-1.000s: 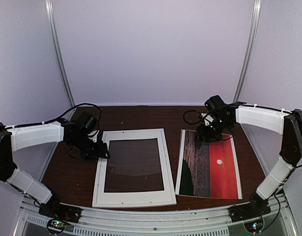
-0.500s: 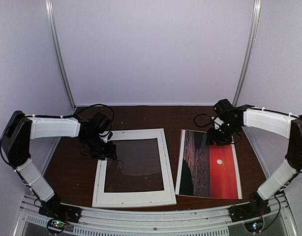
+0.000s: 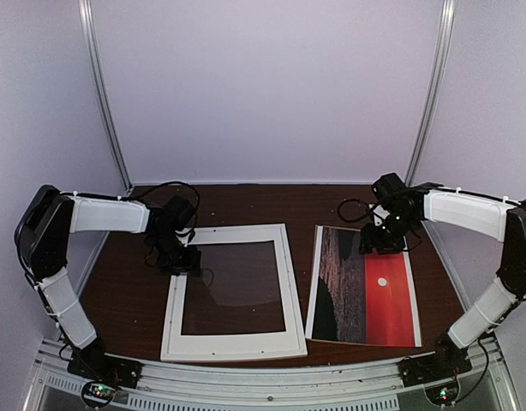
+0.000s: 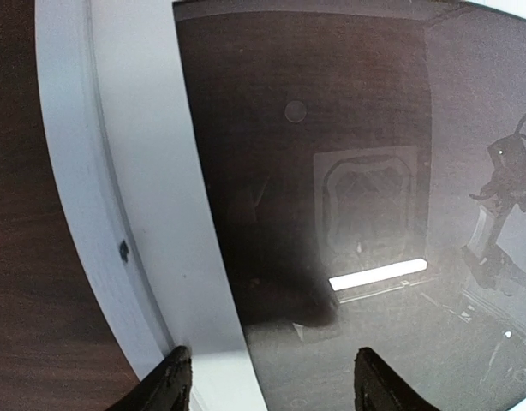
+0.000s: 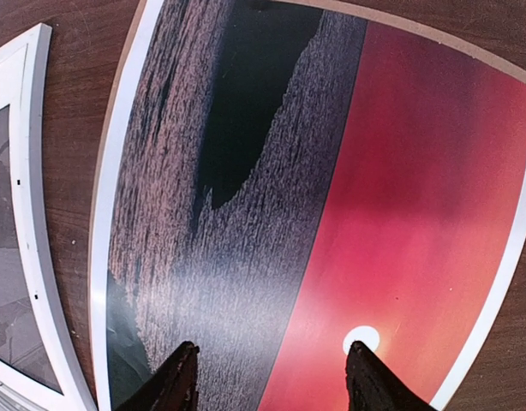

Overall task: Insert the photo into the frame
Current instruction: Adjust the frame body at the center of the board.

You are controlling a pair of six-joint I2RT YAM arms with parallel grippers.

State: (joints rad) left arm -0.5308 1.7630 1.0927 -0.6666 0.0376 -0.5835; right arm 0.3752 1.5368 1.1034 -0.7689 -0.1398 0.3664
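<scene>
The two fingers [image 4: 170, 384] of the left gripper [image 4: 276, 387] are seen spread well apart, with nothing caught between them. Whether their tips touch the surface beneath cannot be told. Under the gap lie the inner white border of the frame [image 4: 74, 171] and the edge of its dark glossy pane [image 4: 349, 171], in which a bright bar of light and an arm are mirrored.

The fingers [image 5: 176, 381] of the right gripper [image 5: 271, 384] are likewise parted, and nothing is grasped. They are held over the photo [image 5: 331, 171], with the dark water below one finger and the small white sun just beside the other. Contact with the paper cannot be judged.

In the top view, the left gripper is found at the far left corner of the frame, which lies flat on the brown table [image 3: 246, 199] in front of the left arm. The right gripper is placed over the far end of the photo. The photo is laid face up, flat on the table to the right of the frame, near it but apart, with a narrow strip of wood left between them. The photo is not yet set in the frame.
</scene>
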